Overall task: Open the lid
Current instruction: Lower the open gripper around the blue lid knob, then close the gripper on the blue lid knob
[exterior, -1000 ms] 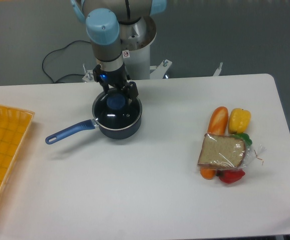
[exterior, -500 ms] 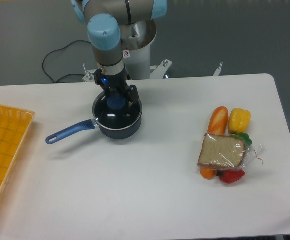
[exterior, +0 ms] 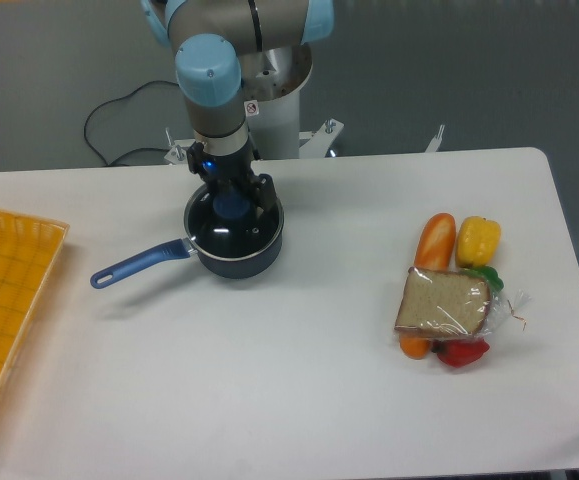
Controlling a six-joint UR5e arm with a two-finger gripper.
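Watching claw [exterior: 232, 197]: we see it straddling the blue knob, fingers either side; contact we cannot tell
Lid [exterior: 231, 228]: seated on saucepan [exterior: 235, 252], desk's [exterior: 299, 360] back-left, so the knob offers the one sensible hold

A robotics lab: a bare white table [exterior: 299, 380], grey floor [exterior: 469, 70], trailing black cable [exterior: 109, 115].

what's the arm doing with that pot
The gripper is down over the blue knob of the glass lid, fingers either side of it. The lid sits on the dark blue saucepan, not yet lifted. Whether the fingers have clamped the knob is hard to tell. Off to the right lie a bagged sandwich and toy vegetables.
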